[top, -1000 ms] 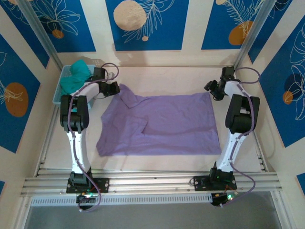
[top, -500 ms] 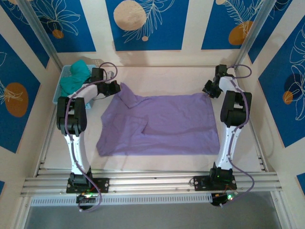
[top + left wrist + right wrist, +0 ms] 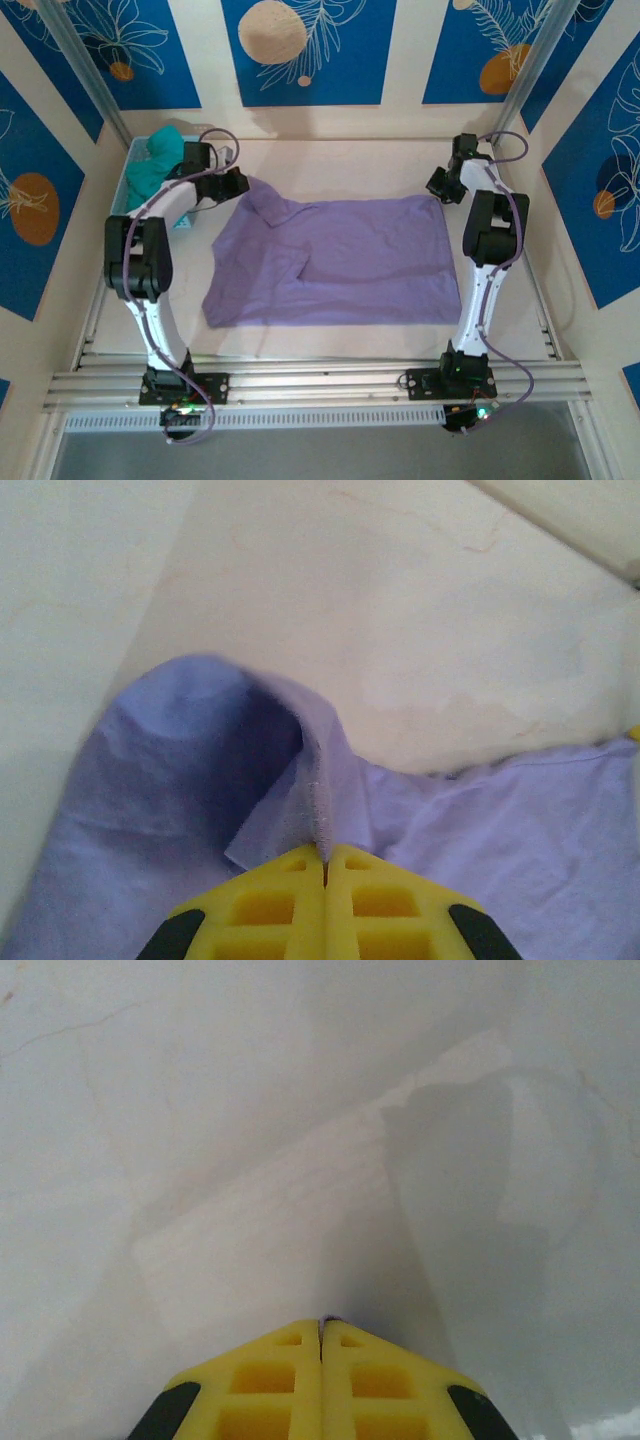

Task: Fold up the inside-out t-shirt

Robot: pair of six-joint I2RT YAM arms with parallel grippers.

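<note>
Right gripper [image 3: 322, 1322] snapped closed, apparently empty; left gripper [image 3: 325, 852] pinches the t-shirt [image 3: 340, 255]: regrasp your right corner before lifting.

item: inside-out t-shirt [image 3: 340, 260] | look: plain lavender cloth | pose: spread flat, roughly rectangular, long sides running 9 to 3 o'clock, slanting crease left of centre | place: middle of table [image 3: 340, 160] | 10 o'clock corner: bunched and raised, seam edge pinched in closed left gripper [image 3: 324, 855]

No text, label, brand, number or sign can be read on the shirt [image 3: 340, 260], the table [image 3: 340, 165] or the wall panels [image 3: 350, 60].
</note>
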